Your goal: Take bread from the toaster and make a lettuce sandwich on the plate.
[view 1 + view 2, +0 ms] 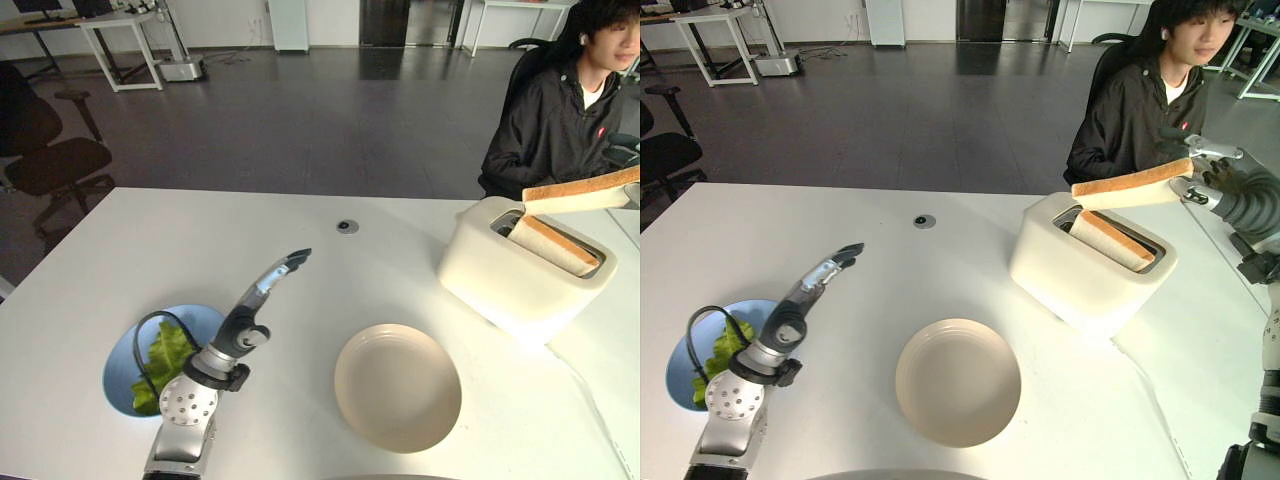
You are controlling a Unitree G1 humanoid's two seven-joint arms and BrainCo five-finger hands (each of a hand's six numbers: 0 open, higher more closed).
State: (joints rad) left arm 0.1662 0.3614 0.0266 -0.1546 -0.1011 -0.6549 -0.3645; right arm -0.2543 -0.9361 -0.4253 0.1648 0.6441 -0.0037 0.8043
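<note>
Above toaster (1080, 278), right hand (1225, 185) fingers pinching bread slice (1135, 187) (second slice (1110, 240) slotted), left hand (818, 280) fingers outstretched, empty.

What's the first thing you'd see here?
The right hand holds a bread slice flat above the white toaster on the right, where a second slice sticks up from a slot. In the middle waits a cream plate; at left, the left hand stretches beside a blue bowl of lettuce.

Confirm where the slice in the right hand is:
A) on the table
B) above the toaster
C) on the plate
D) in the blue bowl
B: the right hand holds the bread slice in the air over the toaster, apart from the plate.
</note>
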